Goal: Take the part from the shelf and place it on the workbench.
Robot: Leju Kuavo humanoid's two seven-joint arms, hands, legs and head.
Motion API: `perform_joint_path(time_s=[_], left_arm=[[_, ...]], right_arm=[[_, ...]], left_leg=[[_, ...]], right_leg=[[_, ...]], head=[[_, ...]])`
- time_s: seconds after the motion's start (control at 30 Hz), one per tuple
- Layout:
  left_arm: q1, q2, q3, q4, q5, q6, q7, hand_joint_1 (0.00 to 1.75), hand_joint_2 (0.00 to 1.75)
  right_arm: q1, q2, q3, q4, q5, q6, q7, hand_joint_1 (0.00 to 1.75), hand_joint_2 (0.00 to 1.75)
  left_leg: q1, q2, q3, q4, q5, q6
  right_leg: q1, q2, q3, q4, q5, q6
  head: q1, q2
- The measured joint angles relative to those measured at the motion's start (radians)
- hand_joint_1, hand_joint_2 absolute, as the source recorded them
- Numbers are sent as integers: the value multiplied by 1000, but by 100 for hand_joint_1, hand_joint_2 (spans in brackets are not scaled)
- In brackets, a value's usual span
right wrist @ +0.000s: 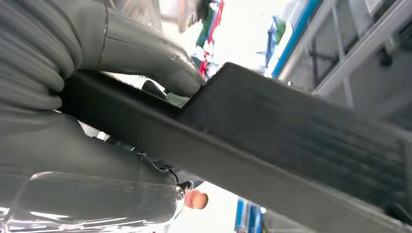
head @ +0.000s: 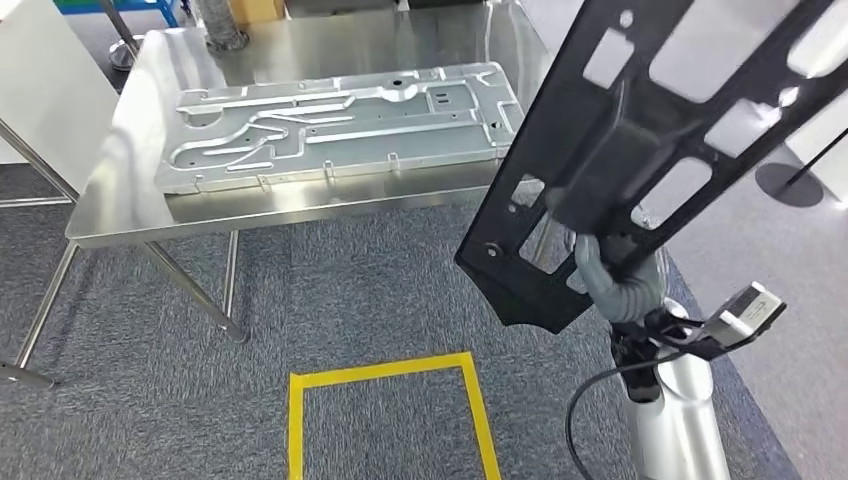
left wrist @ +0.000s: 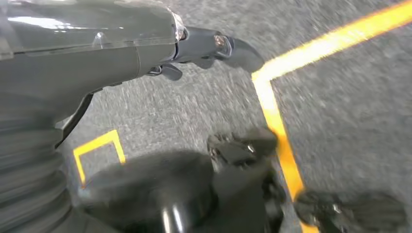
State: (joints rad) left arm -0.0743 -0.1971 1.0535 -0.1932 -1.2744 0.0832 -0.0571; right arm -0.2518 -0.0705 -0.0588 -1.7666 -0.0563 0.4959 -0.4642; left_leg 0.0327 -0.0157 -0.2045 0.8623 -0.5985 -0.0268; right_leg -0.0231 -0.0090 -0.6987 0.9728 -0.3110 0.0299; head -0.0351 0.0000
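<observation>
Right hand (head: 612, 262) grips the black part (head: 640, 150) just beside the workbench (head: 130, 190) edge; left hand's (left wrist: 214, 46) state unclear.

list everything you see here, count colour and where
black part: 1, black flat frame with cutouts, held up tilted at the right, clear of the workbench
workbench: 1, shiny steel, ahead and to the left
metal panel: 1, silver stamped sheet, lying flat on the workbench
tape squares: 2, yellow outlines on the grey carpet, one in front of the workbench
stanchion base: 1, dark round disc, on the floor at far right
right hand: 1, grey, grips the black part from behind
left hand: 1, grey with dark fingers, hangs above the carpet, holding nothing
</observation>
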Motion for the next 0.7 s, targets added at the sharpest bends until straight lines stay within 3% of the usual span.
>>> perform_joint_path(time_s=[0.03, 0.07, 0.1, 0.13, 0.17, 0.23, 0.27, 0.3, 0.33, 0.4, 0.43, 0.47, 0.53, 0.6, 0.63, 0.7], left_arm=[[-3, 0, 0, 0, 0, 0, -1, 0, 175], [-7, 0, 0, 0, -1, -1, -2, 0, 175], [-9, 0, 0, 0, -1, -1, -2, 0, 175], [-10, 0, 0, 0, -1, -1, -3, 0, 175], [-10, 0, 0, 0, -1, -1, -3, 0, 175], [-5, 1, 0, 0, 2, -2, -4, 0, 175], [-3, 1, 1, 0, 3, -2, -5, 0, 175], [-2, 1, 1, 0, 4, -2, -6, 0, 175], [-3, 2, 1, 0, 3, -2, -6, 0, 175], [-5, 7, 2, -1, 3, -2, -6, 0, 175], [-9, 10, 2, -2, 3, -2, -5, 0, 175], [-15, 11, 2, -2, 1, -2, -5, 0, 175], [-30, 11, 2, -4, -2, -2, -5, 0, 175], [-36, 11, 2, -4, -3, -1, -5, 0, 175], [-33, 11, 2, -4, -3, -1, -5, 0, 175], [-21, 10, 2, -4, -3, 0, -5, 0, 175]], right_arm=[[-3, -1, -1, -1, -2, 0, -1, 175, 175], [-6, -2, -2, -2, -5, 0, -3, 175, 175], [-6, -3, -3, -2, -9, 0, -6, 175, 175], [-6, -4, -4, -3, -12, 0, -8, 175, 175], [-5, -4, -4, -3, -15, 0, -9, 175, 175], [-3, -4, -4, -2, -17, 2, -9, 175, 175], [-3, -4, -4, -1, -18, 2, -9, 175, 175], [-4, -4, -4, 0, -19, 3, -9, 175, 175], [-4, -4, -4, 2, -20, 3, -10, 175, 175], [-7, -4, -5, 5, -20, 3, -10, 175, 175], [-10, -4, -6, 3, -21, 3, -11, 175, 175], [-16, -4, -8, -2, -23, 2, -12, 175, 175], [-36, -2, -14, -17, -27, 1, -16, 175, 175], [-46, -1, -19, -24, -33, 0, -21, 175, 175], [-42, -1, -21, -23, -34, 0, -22, 175, 175], [-26, -1, -22, -17, -35, 0, -21, 175, 175]], left_leg=[[-1, 2, -24, 67, 31, -4], [-1, 3, -75, 159, 54, -5], [-2, 5, -137, 251, 56, -5], [-4, 8, -203, 325, 27, -4], [-7, 10, -262, 369, -24, -1], [-15, 10, -355, 386, -137, 7], [-20, 10, -386, 367, -162, 15], [-26, 10, -410, 332, -146, 27], [-35, 11, -424, 281, -72, 44], [-58, 6, -431, 171, 125, 73], [-66, 2, -425, 134, 188, 80], [-72, -2, -417, 117, 205, 79], [-69, -2, -392, 114, 190, 78], [-65, 2, -364, 117, 179, 86], [-62, 5, -349, 117, 167, 89], [-57, 7, -315, 117, 137, 89]], right_leg=[[-3, 3, 25, -7, -18, -8], [-4, 5, 52, -14, -34, -15], [-3, 7, 75, -20, -49, -21], [0, 9, 95, -23, -66, -27], [4, 13, 115, -24, -82, -31], [11, 22, 162, -25, -119, -36], [14, 25, 187, -25, -138, -38], [18, 26, 215, -26, -157, -40], [20, 26, 240, -27, -175, -41], [25, 31, 281, -30, -217, -39], [23, 35, 299, -24, -233, -36], [23, 38, 308, -9, -238, -30], [20, 36, 291, 63, -223, -19], [20, 29, 216, 183, -215, -7], [18, 25, 169, 244, -234, -3], [13, 21, 79, 317, -316, 4]], head=[[1, 0], [1, 0], [1, 0], [1, 0], [0, 0], [0, 0], [0, 0], [0, 0], [1, 0], [1, 0], [1, 0], [1, 0], [1, 0], [1, 0], [1, 0], [1, 0]])
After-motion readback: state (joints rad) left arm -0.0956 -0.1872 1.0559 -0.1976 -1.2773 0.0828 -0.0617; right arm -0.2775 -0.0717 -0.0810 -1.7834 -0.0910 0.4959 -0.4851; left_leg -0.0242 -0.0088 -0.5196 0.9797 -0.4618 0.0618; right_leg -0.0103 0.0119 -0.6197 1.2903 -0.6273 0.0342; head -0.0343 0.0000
